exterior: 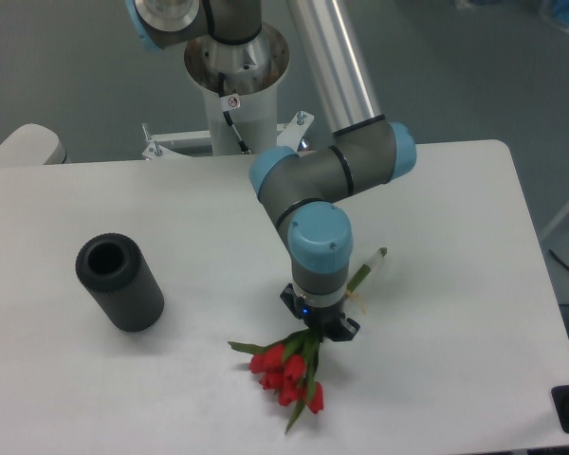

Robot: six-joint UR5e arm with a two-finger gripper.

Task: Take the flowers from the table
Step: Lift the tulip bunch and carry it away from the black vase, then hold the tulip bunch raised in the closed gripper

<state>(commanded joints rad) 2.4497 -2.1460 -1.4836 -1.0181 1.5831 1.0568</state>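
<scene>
Black cylinder (119, 282): stands on its own at the left of the tabletop (455, 218), well apart from the bunch; no hazard unless a lift swings far left.

Flowers (292, 373): red buds and leaves fan out toward the front edge, just below the tool; stems run up and to the right beneath the wrist, with the pale tied end poking out past it. Cannot tell whether resting on the surface or raised a little.

Tool (320, 327): closed tight over the stems just above the buds, jaws mostly hidden under the wrist, so depth of the hold not visible.

Risk of slipping: thin, smooth stems, pinched near one end of the bunch; likely to slide or pivot in the pinch under the heads' weight on a fast rise.

Risk of partial hold: perhaps only some stems caught; loose ones likely to drop out or hang from the tie.

Risk of damage: hard squeeze likely to crush or kink the stems.

Risk of dragging: sideways motion before enough height likely to scrape buds across the surface.
</scene>
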